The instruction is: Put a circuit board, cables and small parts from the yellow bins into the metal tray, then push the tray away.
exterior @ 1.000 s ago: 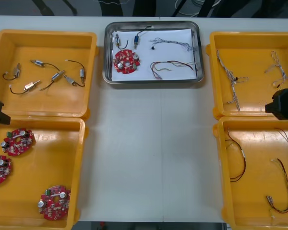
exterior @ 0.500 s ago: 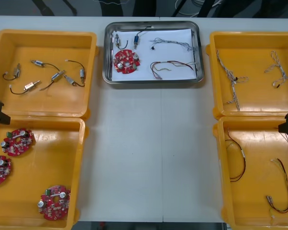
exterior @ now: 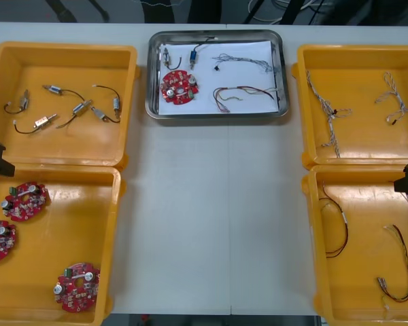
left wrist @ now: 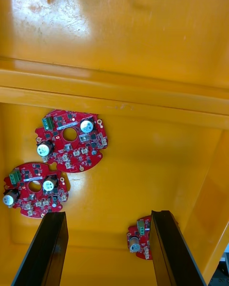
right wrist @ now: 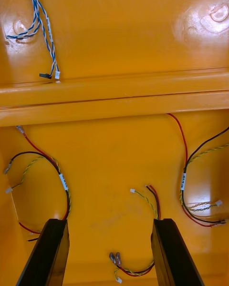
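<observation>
**Over the near bins: both grippers empty, tray loaded at the far edge**

Between the black fingers of the right gripper, spread wide, nothing is held. Below them, loose red, black and yellow cables lie on the floor of the near right yellow plastic bin.

Left gripper is likewise wide and empty, above round red circuit boards in the near left yellow plastic bin.

Outward: the shiny rectangular metal tray, white inside, sits at the far edge of the light table. It holds:
- one round red board
- a twisted blue and white cable
- a red and black cable
- two small metal parts

Load looks complete, and the push is probably done. If more push is wanted: narrow the fingers, meet the near rim at its middle, drive straight and slow. Little table remains beyond.
</observation>
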